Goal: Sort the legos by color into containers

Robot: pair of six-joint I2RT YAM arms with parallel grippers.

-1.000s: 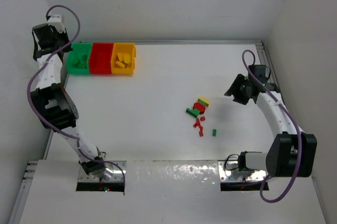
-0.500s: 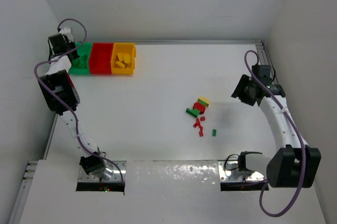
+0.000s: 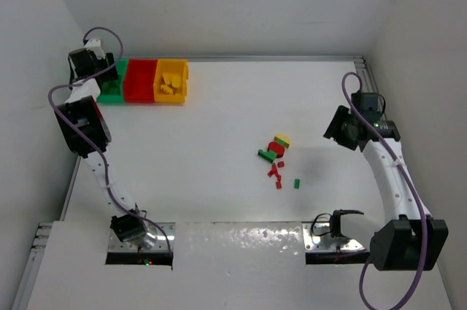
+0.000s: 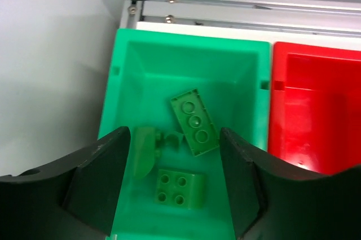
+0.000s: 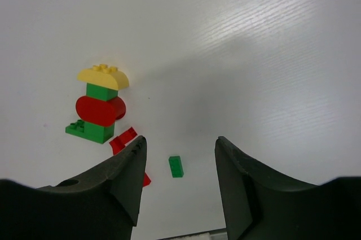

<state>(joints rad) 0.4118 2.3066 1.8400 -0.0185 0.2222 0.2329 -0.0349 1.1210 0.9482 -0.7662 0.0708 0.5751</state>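
Three joined bins [image 3: 139, 97] at far left. Left gripper [image 4: 172, 139] hangs over the green bin [image 4: 192, 59], jaws partway apart, holding nothing. I count three green legos [image 4: 194, 121] inside. Loose legos [image 3: 273, 157] cluster on the table [image 3: 182, 157], red, green and yellow. Right gripper [image 5: 179, 141] is raised at right, parted, empty.

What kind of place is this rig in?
Probably a lab robot cell: a white table boxed in by plain white walls, an aluminium rail along its far edge, and three joined green, red and yellow plastic bins.

You have open table [image 3: 219, 120] between the bins [image 3: 139, 94] and brick cluster [image 3: 274, 155]; the left wall [image 3: 29, 69] apparently crowds the green bin [image 4: 192, 62].
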